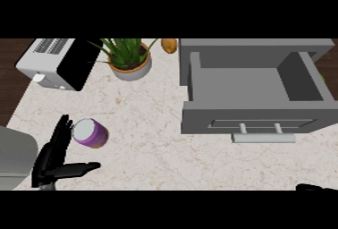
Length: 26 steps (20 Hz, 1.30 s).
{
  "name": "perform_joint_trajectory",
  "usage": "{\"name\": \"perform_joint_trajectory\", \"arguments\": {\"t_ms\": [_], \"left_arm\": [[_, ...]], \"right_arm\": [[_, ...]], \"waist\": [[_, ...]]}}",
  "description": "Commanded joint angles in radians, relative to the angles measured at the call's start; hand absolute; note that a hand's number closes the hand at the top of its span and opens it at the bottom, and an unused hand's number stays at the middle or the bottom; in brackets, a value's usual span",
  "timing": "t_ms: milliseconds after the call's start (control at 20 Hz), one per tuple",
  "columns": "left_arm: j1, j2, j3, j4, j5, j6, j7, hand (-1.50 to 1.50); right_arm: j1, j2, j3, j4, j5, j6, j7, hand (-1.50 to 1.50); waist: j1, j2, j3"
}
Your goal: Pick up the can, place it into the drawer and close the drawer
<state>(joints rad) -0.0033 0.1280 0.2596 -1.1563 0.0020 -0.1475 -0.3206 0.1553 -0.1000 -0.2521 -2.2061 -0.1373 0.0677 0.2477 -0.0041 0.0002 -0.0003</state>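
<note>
Cut off and hidden around the drawer

The right hand [315, 187] shows only as a dark sliver at the lower edge, below the drawer [254, 85], so its fingers cannot be read. Left of the drawer, the left hand [54, 157] is just beside the can; the forearm leaves the frame.

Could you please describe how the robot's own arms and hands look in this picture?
The left hand is glossy black, with long slim fingers and a separate thumb. Its dark forearm leaves the view at the bottom. Of the right hand, only a small black part shows at the lower right corner. No cables or markings are visible.
</note>
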Motion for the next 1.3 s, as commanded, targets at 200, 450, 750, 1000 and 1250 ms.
{"name": "perform_joint_trajectory", "arguments": {"t_ms": [200,450,750,1000,1250], "left_arm": [[-0.14,0.048,0.051,0.3,0.023,-0.004,-0.131,-1.5],[-0.206,0.067,0.05,0.463,0.011,0.018,-0.209,-1.5],[-0.413,0.103,0.082,0.736,0.002,0.037,-0.299,-1.5],[-0.448,0.139,0.076,0.847,-0.009,-0.017,-0.385,-1.5],[-0.479,0.138,0.038,0.888,-0.032,-0.088,-0.394,-1.5]], "right_arm": [[0.022,0.004,-0.01,-0.089,-0.013,0.024,0.059,-1.5],[0.049,0.034,-0.003,-0.053,0.022,0.05,-0.017,-1.5],[-0.019,0.023,-0.011,-0.016,0.024,0.033,0.007,-1.5],[-0.053,-0.013,-0.043,-0.048,-0.014,0.032,0.089,-1.5],[-0.007,0.003,-0.043,-0.033,-0.005,0.065,0.026,-1.5]], "waist": [[-0.002,0.0,0.0],[-0.002,0.0,0.0],[-0.011,0.004,-0.001],[-0.011,0.004,-0.001],[-0.013,0.004,-0.001]]}}
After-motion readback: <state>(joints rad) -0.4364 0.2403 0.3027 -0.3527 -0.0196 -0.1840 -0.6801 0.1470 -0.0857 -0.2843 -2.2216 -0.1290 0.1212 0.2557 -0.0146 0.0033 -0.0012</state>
